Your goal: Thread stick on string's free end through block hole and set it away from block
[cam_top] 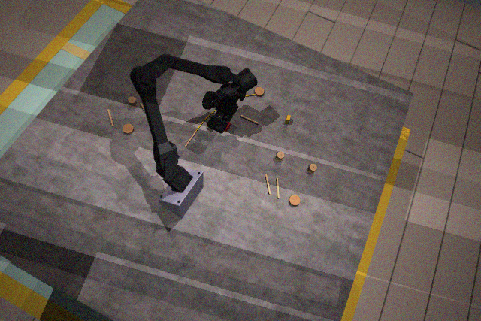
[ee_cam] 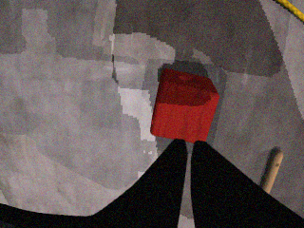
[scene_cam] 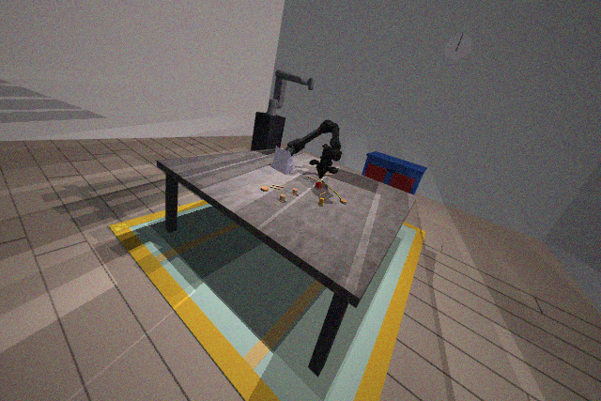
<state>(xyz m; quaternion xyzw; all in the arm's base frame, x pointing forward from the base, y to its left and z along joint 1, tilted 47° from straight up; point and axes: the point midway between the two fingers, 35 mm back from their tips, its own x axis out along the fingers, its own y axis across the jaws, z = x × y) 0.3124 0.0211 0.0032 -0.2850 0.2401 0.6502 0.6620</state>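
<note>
Clenched with nothing in the pincer (cam_top: 221,127) (scene_cam: 320,177) (ee_cam: 191,142), close to the red block (cam_top: 228,126) (scene_cam: 318,185) (ee_cam: 185,111). Out on the bench (cam_top: 330,231) (scene_cam: 310,236) (ee_cam: 62,114), at the end of the yellow string (cam_top: 204,119) (scene_cam: 334,191) (ee_cam: 291,7), the thin stick (cam_top: 189,140) (scene_cam: 311,177). Probably light, stiff, apt to roll; best gripped near mid-length, leading end free, limp string left slack.
</note>
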